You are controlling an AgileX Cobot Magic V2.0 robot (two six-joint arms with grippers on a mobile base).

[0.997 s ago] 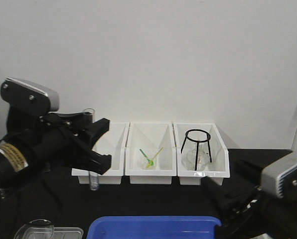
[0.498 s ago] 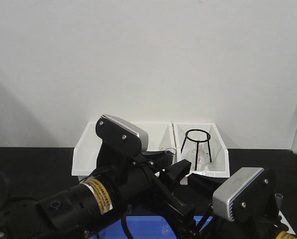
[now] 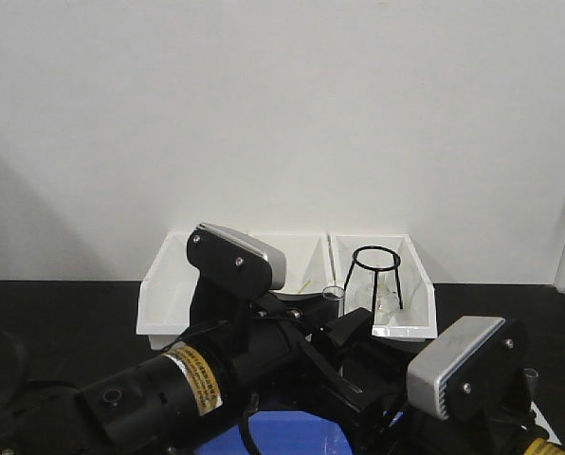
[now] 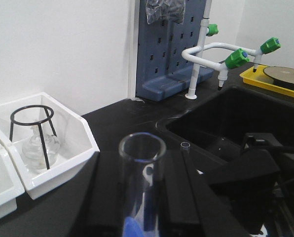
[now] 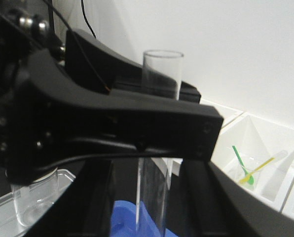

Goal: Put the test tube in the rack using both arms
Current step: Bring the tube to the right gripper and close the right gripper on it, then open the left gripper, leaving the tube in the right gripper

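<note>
While the left claw [image 4: 142,207] is clamped on the tube [image 5: 161,74], the tube stands upright, rim up, over the blue tray [image 3: 292,438] at 6 o'clock in the front view. Right wrist view: one black finger [image 5: 117,128] of the left claw crosses in front of the tube mid-length, and the rim sticks out above it. The right claw [image 5: 149,212] reads as apart: dark blurred halves at 8 and 4 o'clock of the tube's lower part, tube between them. Can't tell if they touch the glass.

Front view: left arm [image 3: 230,261] runs from centre to 7 o'clock, right arm [image 3: 458,374] at 4 o'clock, close together. White bins [image 3: 164,294] sit on the black counter [image 3: 55,313] at 12 o'clock behind the arms. The rightmost holds a wire tripod [image 3: 375,275] over a flask [image 4: 36,150].

Left wrist view: second tube [image 4: 185,146] just beside the held one at 2 o'clock, sink [image 4: 226,118] and green-handled taps [image 4: 236,58] at 1–2 o'clock. Beaker [image 5: 28,207] at 7 o'clock in the right wrist view.
</note>
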